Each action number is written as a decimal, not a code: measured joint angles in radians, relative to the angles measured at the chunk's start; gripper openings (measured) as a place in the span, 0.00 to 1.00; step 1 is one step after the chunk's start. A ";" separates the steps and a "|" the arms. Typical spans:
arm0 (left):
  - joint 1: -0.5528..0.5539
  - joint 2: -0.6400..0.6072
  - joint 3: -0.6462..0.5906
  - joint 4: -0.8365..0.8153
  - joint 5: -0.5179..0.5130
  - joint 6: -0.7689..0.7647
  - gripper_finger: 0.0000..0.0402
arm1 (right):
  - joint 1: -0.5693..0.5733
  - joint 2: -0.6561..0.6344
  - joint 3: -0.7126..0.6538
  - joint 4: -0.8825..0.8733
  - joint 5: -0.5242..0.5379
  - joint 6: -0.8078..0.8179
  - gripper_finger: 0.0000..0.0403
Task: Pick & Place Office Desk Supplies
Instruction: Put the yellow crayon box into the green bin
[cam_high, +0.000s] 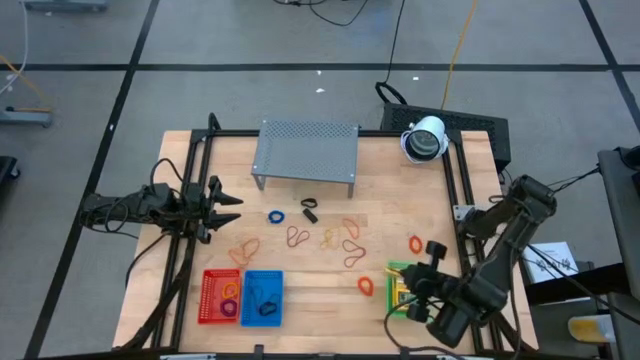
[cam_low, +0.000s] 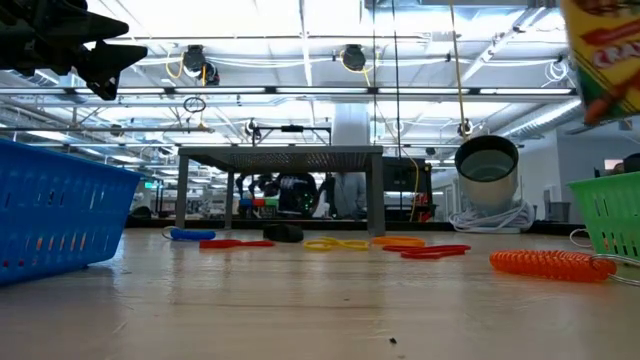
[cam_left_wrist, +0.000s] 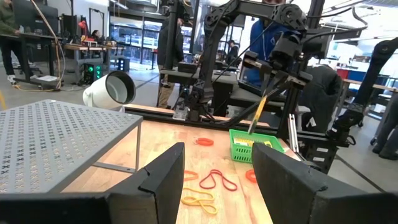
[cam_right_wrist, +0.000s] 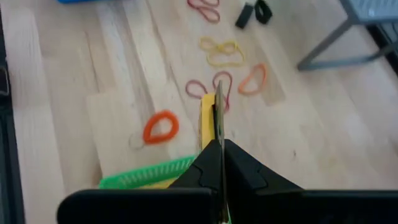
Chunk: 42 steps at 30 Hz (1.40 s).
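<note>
Right pincer: the right pincer (cam_right_wrist: 219, 146) hung above the green basket (cam_high: 400, 290) near the front right corner of the surface (cam_high: 320, 290), its fingers pressed together on the thin edge of a yellow packet (cam_right_wrist: 208, 121).
Grip: the packet was pinched edge-on and hung upright, which probably suited a straight drop through the basket's narrow mouth.
Packet elsewhere: in the low view it showed at the upper right as a yellow-orange packet (cam_low: 600, 55) well above the green basket (cam_low: 610, 210), so it was not yet set down.
Left pincer: the left pincer (cam_high: 222, 200) waited at the left edge of the surface with its fingers (cam_left_wrist: 165, 177) spread and nothing between them, well clear of the working arm.
Loose supplies: red and orange rubber-band loops (cam_high: 350, 238) lay scattered mid-surface in front of the grey shelf (cam_high: 306, 150), with a small black clip (cam_high: 309, 210) and a blue ring (cam_high: 276, 216) near them; an orange loop (cam_high: 366, 285) lay just beside the green basket.
Other baskets: the red basket (cam_high: 220, 297) and blue basket (cam_high: 262, 298) stood side by side at the front and seemed to hold a few sorted items already.
Judgement: sorting by kind looked part done, since many loops remained on the surface.
</note>
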 joint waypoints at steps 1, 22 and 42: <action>0.000 0.000 0.000 0.000 0.000 0.000 0.49 | 0.012 0.000 0.000 -0.017 -0.008 0.018 0.00; 0.000 0.000 0.000 0.000 0.000 0.000 0.49 | 0.106 0.001 -0.105 -0.066 0.037 0.166 0.00; 0.000 0.000 0.000 0.000 0.000 0.000 0.49 | 0.105 0.001 -0.290 0.151 -0.012 0.133 0.00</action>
